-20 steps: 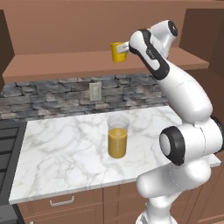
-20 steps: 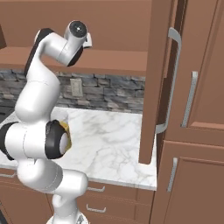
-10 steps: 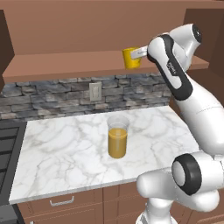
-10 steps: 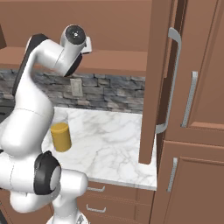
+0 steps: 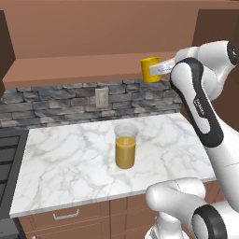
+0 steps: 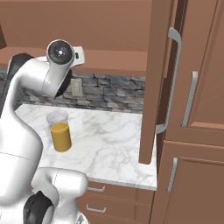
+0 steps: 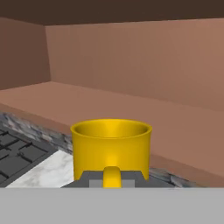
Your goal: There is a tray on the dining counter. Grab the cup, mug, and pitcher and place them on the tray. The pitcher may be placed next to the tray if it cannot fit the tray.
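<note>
My gripper (image 5: 161, 69) is shut on the mug (image 5: 150, 69), a plain yellow one, and holds it upright in the air in front of the brown shelf (image 5: 70, 70). In the hand view the mug (image 7: 111, 146) sits close up, its handle clamped in my gripper (image 7: 111, 180). The pitcher (image 5: 126, 146), clear glass with orange juice, stands on the marble kitchen counter (image 5: 70, 163) below and left of the mug. From the right base camera the pitcher (image 6: 60, 131) stands left of centre. The tray, the cup and the dining counter are out of view.
A dark stovetop (image 5: 7, 154) borders the counter on the left. A tall cabinet door (image 6: 157, 83) stands open at the counter's right end, with closed cabinets (image 6: 197, 131) beyond. A stone backsplash with a wall outlet (image 5: 101, 97) runs behind the counter.
The arm has swung to the right and carried the mug rightward and a little lower, away from the shelf. The pitcher has not moved.
</note>
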{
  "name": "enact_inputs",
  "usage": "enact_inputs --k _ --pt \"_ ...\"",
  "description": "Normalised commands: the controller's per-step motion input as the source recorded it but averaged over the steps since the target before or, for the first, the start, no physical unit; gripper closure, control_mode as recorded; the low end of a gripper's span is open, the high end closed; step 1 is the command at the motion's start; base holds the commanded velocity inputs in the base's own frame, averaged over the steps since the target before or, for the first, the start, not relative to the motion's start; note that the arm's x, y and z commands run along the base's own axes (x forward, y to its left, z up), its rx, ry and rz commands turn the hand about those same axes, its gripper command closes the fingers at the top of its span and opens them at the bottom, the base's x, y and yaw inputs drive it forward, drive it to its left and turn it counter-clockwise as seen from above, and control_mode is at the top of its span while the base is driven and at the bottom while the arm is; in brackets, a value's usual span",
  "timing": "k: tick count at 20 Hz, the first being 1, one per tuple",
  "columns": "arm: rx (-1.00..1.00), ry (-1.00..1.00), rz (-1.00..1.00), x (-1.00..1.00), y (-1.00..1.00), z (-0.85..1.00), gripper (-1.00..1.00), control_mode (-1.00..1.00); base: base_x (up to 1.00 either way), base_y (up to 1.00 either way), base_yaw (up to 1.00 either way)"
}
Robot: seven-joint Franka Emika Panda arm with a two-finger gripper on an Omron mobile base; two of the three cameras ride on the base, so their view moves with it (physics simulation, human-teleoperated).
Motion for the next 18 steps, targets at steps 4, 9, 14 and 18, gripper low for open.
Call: enact_inputs --k 4,9,14,18 --pt "0.0 0.0 -0.08 -0.63 0.0 0.0 1.0 -1.0 0.0 0.0 0.0" --pt "0.02 0.0 -0.1 -0.46 -0.05 0.0 1.0 -1.0 0.0 0.0 0.0" --pt "0.01 0.0 -0.1 -0.31 -0.1 0.03 1.0 -1.0 0.0 0.0 0.0" --pt "0.02 0.0 -0.12 -0.17 -0.17 0.03 1.0 -1.0 0.0 0.0 0.0"
